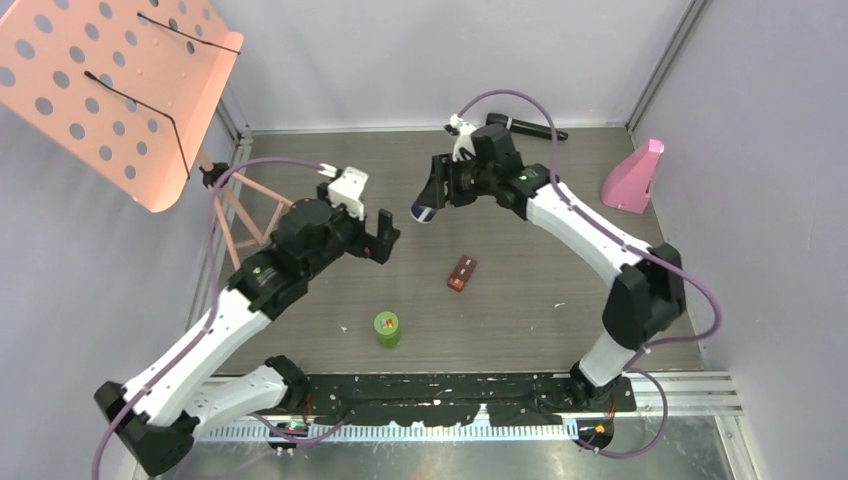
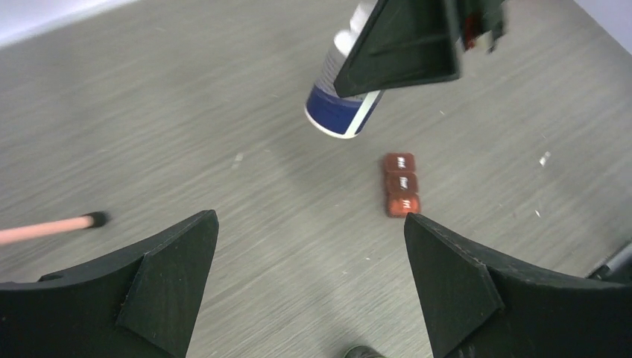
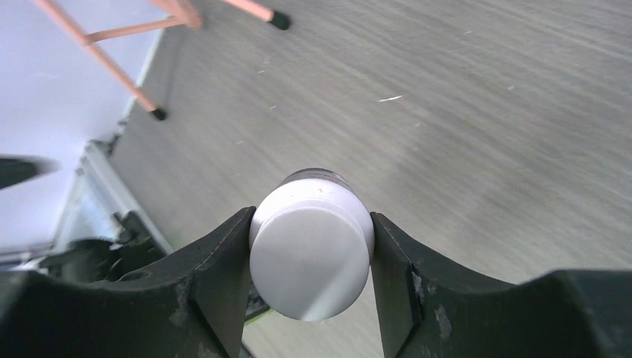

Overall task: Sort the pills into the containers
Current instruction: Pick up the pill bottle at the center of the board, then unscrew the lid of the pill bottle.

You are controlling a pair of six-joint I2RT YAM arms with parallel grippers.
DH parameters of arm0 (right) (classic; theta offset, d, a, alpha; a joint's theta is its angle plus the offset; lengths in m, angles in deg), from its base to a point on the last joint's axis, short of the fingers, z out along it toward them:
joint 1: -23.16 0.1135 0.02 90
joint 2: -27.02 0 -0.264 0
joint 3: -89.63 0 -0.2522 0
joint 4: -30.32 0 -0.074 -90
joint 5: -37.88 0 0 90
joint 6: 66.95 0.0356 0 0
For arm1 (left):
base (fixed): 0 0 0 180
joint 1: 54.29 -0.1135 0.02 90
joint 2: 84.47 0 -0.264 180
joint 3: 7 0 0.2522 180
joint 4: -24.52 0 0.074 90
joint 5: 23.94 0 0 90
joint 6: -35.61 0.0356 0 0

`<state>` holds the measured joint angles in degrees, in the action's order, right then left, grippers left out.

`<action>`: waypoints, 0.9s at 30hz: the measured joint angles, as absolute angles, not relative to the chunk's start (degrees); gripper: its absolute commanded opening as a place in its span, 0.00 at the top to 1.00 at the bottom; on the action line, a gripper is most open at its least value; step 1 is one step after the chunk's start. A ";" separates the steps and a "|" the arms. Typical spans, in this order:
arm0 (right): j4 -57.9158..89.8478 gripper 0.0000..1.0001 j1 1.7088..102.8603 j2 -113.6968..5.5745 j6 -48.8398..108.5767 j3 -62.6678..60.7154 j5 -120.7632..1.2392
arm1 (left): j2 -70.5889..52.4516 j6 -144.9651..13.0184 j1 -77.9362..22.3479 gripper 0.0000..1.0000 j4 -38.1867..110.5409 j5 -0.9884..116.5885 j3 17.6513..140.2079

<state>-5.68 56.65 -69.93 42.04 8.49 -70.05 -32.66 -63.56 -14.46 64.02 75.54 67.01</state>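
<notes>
The right gripper (image 3: 311, 224) clamped the white pill bottle (image 2: 339, 112) above the table's (image 1: 560, 270) middle, toward its far edge. The left gripper (image 2: 309, 246) gaped empty. Probably light, rigid, slick plastic: squeeze its round sides squarely.

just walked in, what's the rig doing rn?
The right arm has a white bottle with a dark blue label clamped between its jaws, tilted and lifted off the grey table. The left arm hovers close by, jaws wide open and empty. A small brown three-section case and a green-lidded bottle sit on the table, untouched. No loose pills are visible.
</notes>
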 measured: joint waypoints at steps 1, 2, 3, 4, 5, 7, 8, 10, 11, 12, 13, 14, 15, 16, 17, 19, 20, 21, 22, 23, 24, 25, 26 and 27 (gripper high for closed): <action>-5.68 0.62 55.84 -67.96 42.65 7.27 -72.52 | -31.26 -63.76 -15.07 0.01 61.44 72.54 65.09; -5.66 0.62 55.30 -66.36 43.19 6.30 -74.89 | -29.80 -63.80 -15.53 0.00 59.27 69.39 63.51; -5.72 0.62 55.08 -65.21 43.74 5.67 -77.05 | -28.36 -63.45 -15.88 0.01 57.55 66.60 62.42; -5.77 0.62 55.01 -64.46 44.38 5.36 -78.80 | -26.76 -62.97 -16.12 0.01 56.04 63.91 61.83; -5.81 0.62 55.01 -64.00 45.07 5.30 -80.79 | -24.90 -62.47 -16.27 0.01 54.68 61.18 61.68; -5.77 0.62 55.01 -63.54 47.04 5.30 -83.96 | -21.17 -60.94 -16.78 0.01 51.82 56.72 61.92; -5.77 0.62 55.04 -63.48 47.83 5.30 -85.00 | -19.79 -60.37 -17.02 0.01 51.08 55.10 62.07; -5.79 0.62 55.08 -63.46 50.28 5.30 -87.04 | -17.43 -59.48 -17.72 0.02 49.33 51.43 62.16; -5.79 0.62 55.10 -63.46 51.37 5.30 -87.67 | -16.58 -58.75 -18.24 0.03 48.11 49.37 62.05; -5.79 0.62 55.10 -63.46 52.70 5.30 -88.17 | -16.34 -58.27 -18.55 0.05 46.66 48.22 61.70; -5.79 0.62 55.10 -63.46 53.75 5.30 -88.48 | -16.40 -57.49 -18.83 0.07 44.30 47.01 60.91; -5.79 0.62 55.10 -63.46 55.04 5.30 -88.79 | -16.84 -56.66 -19.07 0.10 41.77 46.25 59.82; -5.79 0.62 55.10 -63.46 56.13 5.30 -88.94 | -17.38 -55.78 -19.22 0.14 39.52 45.70 58.64; -5.79 0.62 55.10 -63.46 57.34 5.30 -89.00 | -17.82 -55.10 -19.40 0.17 37.72 45.26 57.57; -5.79 0.62 55.10 -63.46 58.23 5.30 -89.05 | -18.02 -54.69 -19.57 0.21 36.65 44.98 56.98; -5.79 0.62 55.10 -63.46 60.05 5.30 -89.05 | -18.08 -53.66 -19.90 0.30 34.53 44.17 55.99; -5.79 0.62 55.10 -63.46 60.68 5.30 -89.05 | -18.08 -53.40 -19.99 0.35 34.07 43.84 55.75; -5.83 0.62 55.10 -63.46 61.23 5.30 -89.03 | -18.08 -53.05 -20.23 0.41 33.48 43.30 55.56; -5.85 0.62 55.10 -63.46 61.64 5.32 -89.03 | -18.08 -52.79 -20.34 0.47 33.05 42.99 55.45; -5.92 0.62 55.10 -63.46 62.08 5.34 -89.07 | -18.08 -52.59 -20.56 0.52 32.59 42.79 55.36; -6.12 0.62 55.10 -63.46 62.34 5.36 -89.09 | -18.08 -52.48 -20.73 0.58 32.32 42.66 55.34; -6.18 0.62 55.10 -63.46 62.45 5.45 -89.07 | -18.06 -52.39 -20.91 0.66 32.19 42.40 55.29; -6.14 0.58 55.10 -63.46 62.49 5.52 -88.92 | -18.04 -52.50 -21.10 0.74 32.15 42.20 55.27; -6.29 0.56 55.10 -63.46 62.47 5.65 -88.68 | -17.98 -52.46 -21.13 0.83 32.08 42.05 55.27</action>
